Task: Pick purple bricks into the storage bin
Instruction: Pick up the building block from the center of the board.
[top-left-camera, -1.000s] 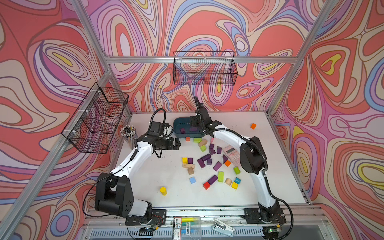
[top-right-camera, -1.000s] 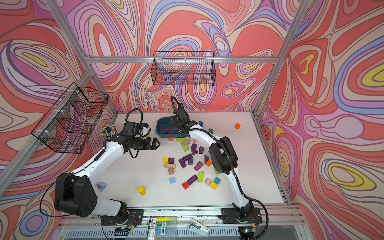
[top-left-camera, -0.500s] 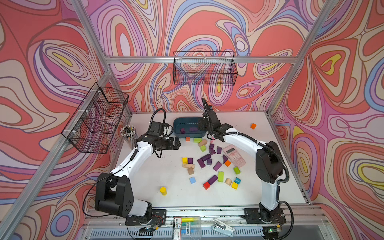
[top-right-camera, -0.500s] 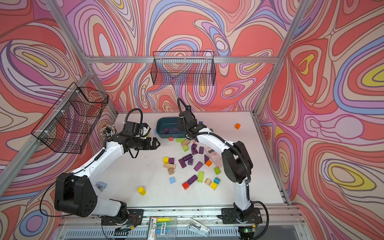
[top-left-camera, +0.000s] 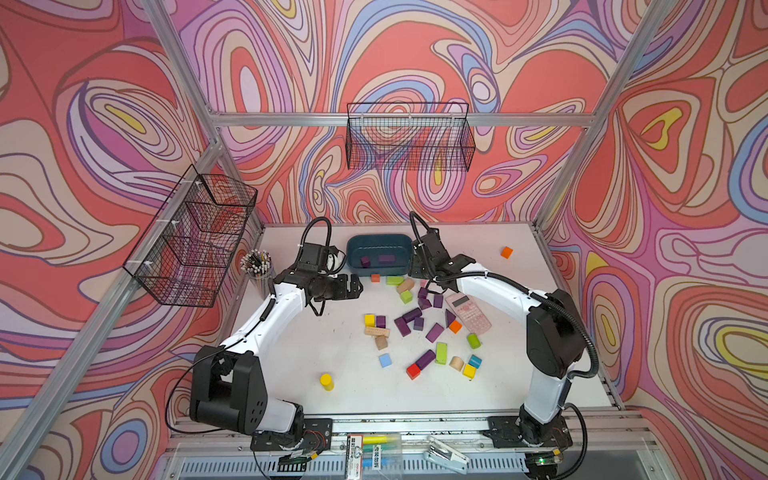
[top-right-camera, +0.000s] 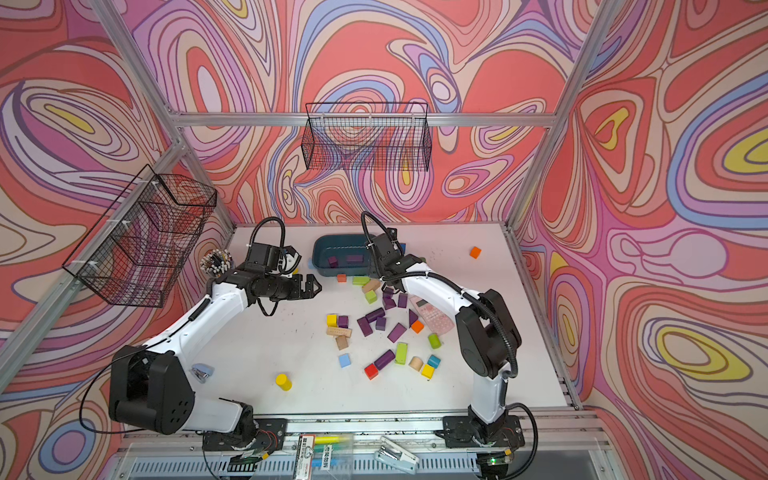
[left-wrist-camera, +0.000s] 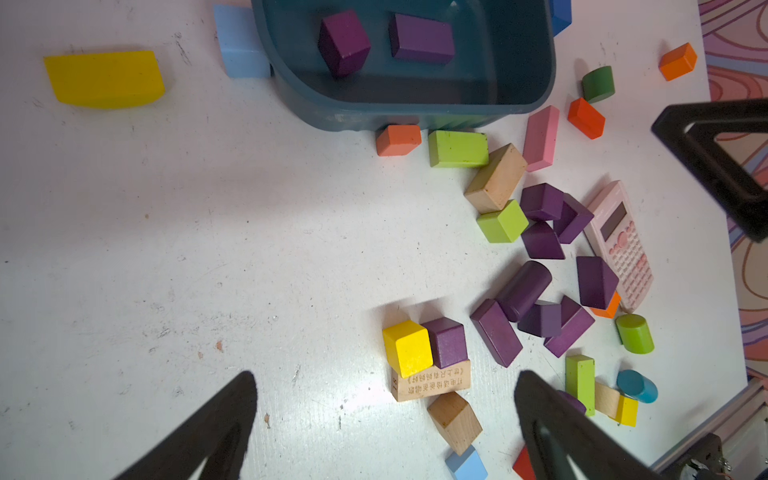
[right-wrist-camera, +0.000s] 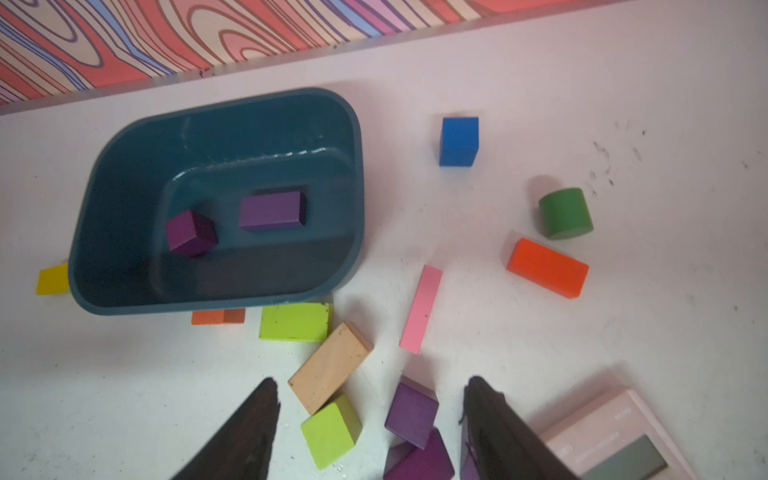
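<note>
Right wrist view looks down past the right gripper (right-wrist-camera: 372, 382). Its jaws stand moderately apart and clamp nothing. A loose purple cube (right-wrist-camera: 411, 415) lies on the table (right-wrist-camera: 540, 104) under the gap, clear of both fingers.

In both top views this arm arches from the near-right base to the far middle. Its wrist is bent, so the right gripper (top-left-camera: 419, 272) points down just right of the storage bin (top-left-camera: 378, 241). From above, its fingertips are too dark to separate.

The left arm climbs from the near-left base and levels out. The left gripper (top-left-camera: 355, 286) aims rightward, near-left of the bin. In the left wrist view its jaws are spread wide and empty.

The bin sits at the far middle of the table and holds a small cube (right-wrist-camera: 191, 232) and an oblong bar (right-wrist-camera: 272, 210). The other purple bricks (top-left-camera: 411, 316) lie loose mid-table among other coloured blocks, left of a pink calculator (top-left-camera: 467, 313).

The right wrist view gives a clear look at a blue cube (right-wrist-camera: 459, 141) and a green cylinder (right-wrist-camera: 565, 214) right of the bin. From above, the arm masks most of that spot.

The left wrist view shows a yellow wedge (left-wrist-camera: 104, 79) left of the bin. A blue stapler (top-right-camera: 202, 371) appears in a top view beside the left arm. The frame edge cuts off the calculator in the right wrist view.
</note>
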